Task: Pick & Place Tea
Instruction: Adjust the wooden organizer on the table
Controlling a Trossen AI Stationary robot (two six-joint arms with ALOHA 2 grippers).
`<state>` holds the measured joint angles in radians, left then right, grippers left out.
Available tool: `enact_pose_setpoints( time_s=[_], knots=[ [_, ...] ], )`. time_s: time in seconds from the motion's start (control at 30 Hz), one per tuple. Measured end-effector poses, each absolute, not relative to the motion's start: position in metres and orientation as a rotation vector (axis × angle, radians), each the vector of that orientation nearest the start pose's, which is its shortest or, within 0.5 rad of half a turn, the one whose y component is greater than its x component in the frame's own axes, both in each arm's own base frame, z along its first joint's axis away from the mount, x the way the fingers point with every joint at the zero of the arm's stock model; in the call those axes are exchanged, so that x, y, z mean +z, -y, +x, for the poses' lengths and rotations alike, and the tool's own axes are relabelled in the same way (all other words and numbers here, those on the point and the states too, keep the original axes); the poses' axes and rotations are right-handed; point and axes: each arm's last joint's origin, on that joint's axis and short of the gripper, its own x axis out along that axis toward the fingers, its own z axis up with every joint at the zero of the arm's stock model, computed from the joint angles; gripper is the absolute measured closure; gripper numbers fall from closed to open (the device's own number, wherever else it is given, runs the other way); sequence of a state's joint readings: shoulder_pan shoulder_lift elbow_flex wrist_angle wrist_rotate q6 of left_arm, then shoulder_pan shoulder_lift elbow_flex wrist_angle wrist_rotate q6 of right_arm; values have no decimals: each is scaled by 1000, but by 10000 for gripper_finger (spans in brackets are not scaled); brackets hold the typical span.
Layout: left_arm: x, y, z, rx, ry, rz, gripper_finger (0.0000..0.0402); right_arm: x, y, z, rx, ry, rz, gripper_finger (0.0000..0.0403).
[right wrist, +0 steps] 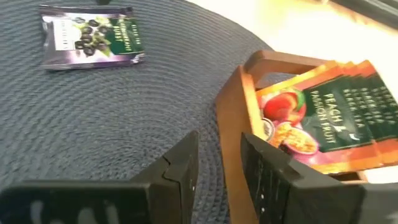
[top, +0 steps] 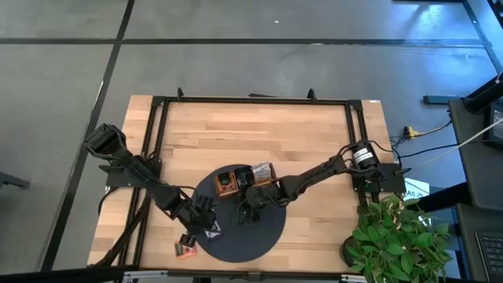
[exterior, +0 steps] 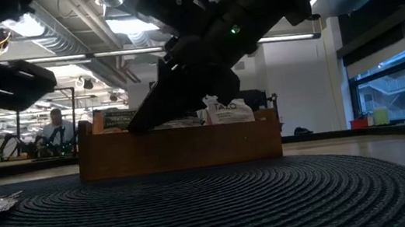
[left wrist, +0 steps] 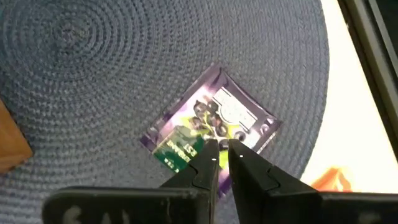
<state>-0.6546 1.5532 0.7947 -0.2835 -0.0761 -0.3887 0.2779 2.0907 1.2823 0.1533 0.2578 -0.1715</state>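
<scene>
Table (top: 259, 134): your light wooden top fills the middle of the high view, framed by black rails, with a potted plant (top: 397, 236) at its right near corner.

Mat (top: 244, 236): you have a large round dark grey woven mat on the near half of the table; everything at work sits on or beside it.

Left arm: you see it reach in from the table's left edge down to the mat's left side.

Right arm: it stretches from its base at the right edge across to the mat's upper middle.

Tray (exterior: 180, 149): your brown wooden tray lies across the far part of the mat. In the right wrist view its end compartment holds a leaning stack of peach-and-passion-fruit sachets (right wrist: 329, 121).

Right gripper (right wrist: 217, 165): you can see its fingers part-way apart, hovering just outside the tray's long near side over bare mat, gripping nothing.

Left gripper (left wrist: 221, 155): its fingers stand nearly together, tips above the near edge of the purple sachet (left wrist: 208, 121). You have nothing pinched between them.

Purple sachet: it lies flat on the mat's left part, well apart from the tray; you also see it in the right wrist view.

Loose sachet (top: 187, 248): one orange-red sachet lies just off the mat's left near rim, on the wood.
</scene>
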Motion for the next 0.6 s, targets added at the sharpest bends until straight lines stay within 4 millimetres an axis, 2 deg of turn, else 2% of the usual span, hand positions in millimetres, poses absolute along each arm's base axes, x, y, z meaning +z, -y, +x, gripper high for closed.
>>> enact_pose_setpoints(
  time_s=[0.6],
  knots=[
    [159, 171, 225, -280, -1092, 4, 368, 140, -73, 435, 27, -635, -397, 281]
  ],
)
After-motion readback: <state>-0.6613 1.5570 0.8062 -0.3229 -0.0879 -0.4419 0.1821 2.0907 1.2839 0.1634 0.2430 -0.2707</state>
